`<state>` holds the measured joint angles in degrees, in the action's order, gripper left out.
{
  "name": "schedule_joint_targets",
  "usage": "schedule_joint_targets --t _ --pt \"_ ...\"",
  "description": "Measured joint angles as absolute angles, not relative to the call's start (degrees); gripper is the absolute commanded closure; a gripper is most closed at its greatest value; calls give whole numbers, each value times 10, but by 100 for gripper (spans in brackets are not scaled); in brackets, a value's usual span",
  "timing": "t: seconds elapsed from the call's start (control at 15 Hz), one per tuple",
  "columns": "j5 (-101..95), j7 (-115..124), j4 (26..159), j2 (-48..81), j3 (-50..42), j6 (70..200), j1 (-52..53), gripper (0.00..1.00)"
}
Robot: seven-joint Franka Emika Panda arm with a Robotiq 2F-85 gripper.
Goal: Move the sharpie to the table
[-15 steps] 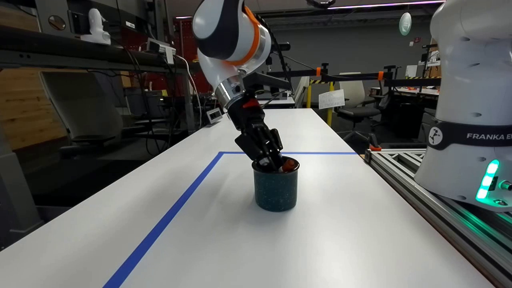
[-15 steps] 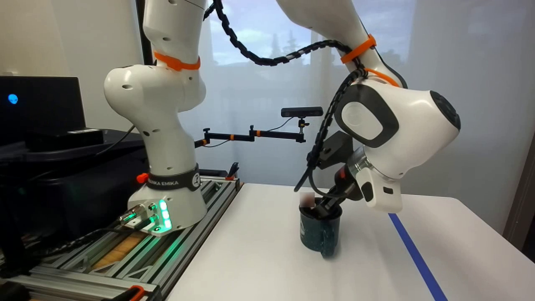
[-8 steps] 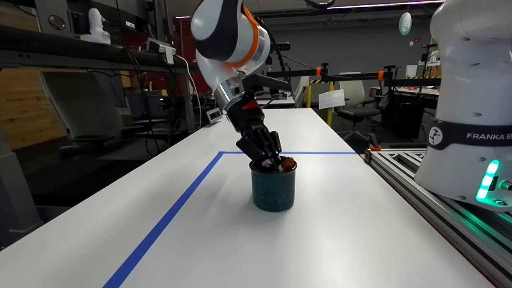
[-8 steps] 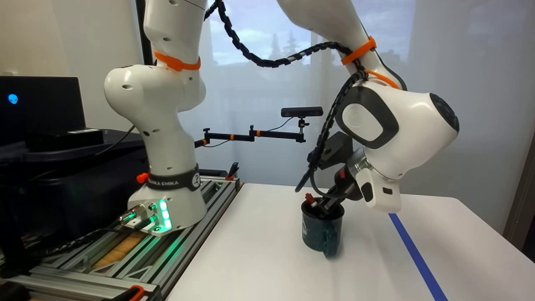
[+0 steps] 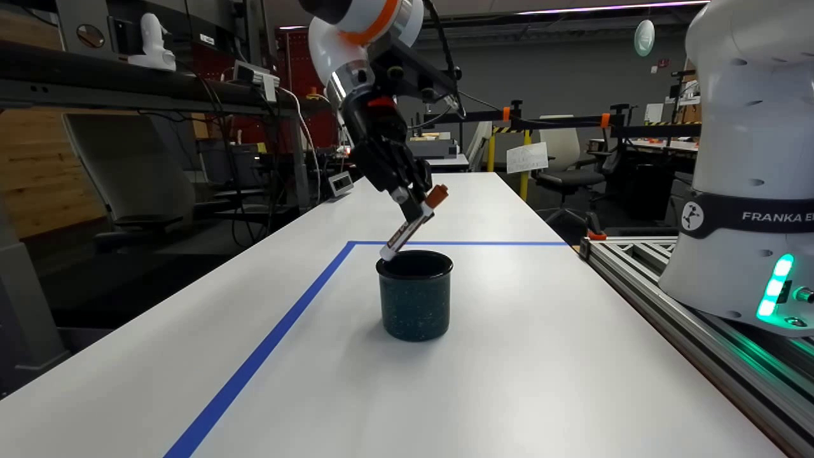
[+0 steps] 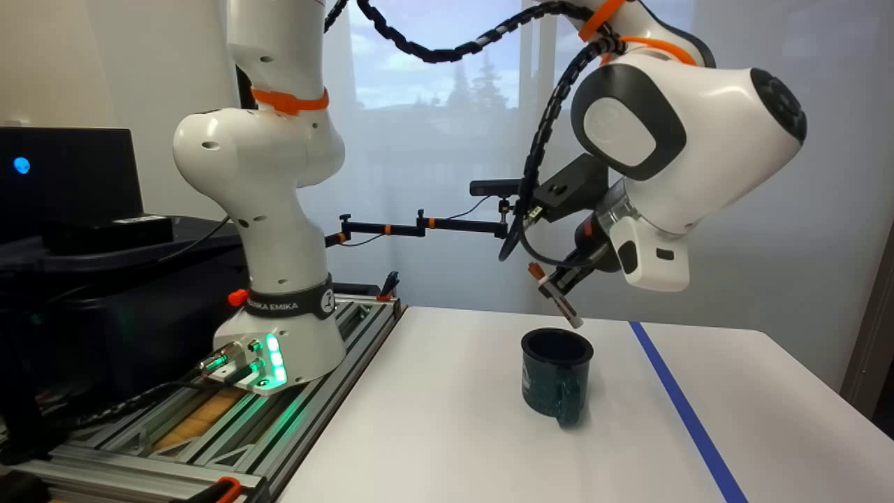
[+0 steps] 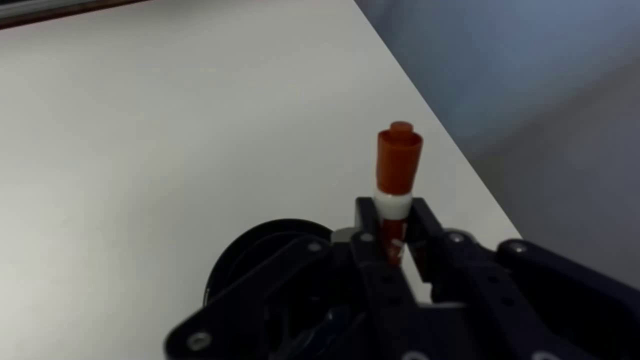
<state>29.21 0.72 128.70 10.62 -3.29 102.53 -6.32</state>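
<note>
The gripper (image 7: 393,212) clasps the tilted sharpie (image 5: 407,230) between its fingertips (image 7: 366,212).

The base band (image 5: 757,217) bears part of "FRANKA EMIKA" in both exterior views, the left laptop (image 6: 77,185) an alien-head logo (image 6: 22,165). Sharpie (image 5: 407,230) and far paper (image 5: 526,158): writing illegible.

Daylight glows through the window (image 6: 433,87) beyond the pincer (image 6: 552,287); soft glare whitens the counter (image 5: 528,407) below it. The wrist view is dimmer, the pincer near-black and slightly blurred.
</note>
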Motion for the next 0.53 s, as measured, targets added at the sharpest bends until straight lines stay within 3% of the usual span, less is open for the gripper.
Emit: schedule_joint_targets --t 0.53 --pt "197 29 1314 28 -66 1201 -68 95"
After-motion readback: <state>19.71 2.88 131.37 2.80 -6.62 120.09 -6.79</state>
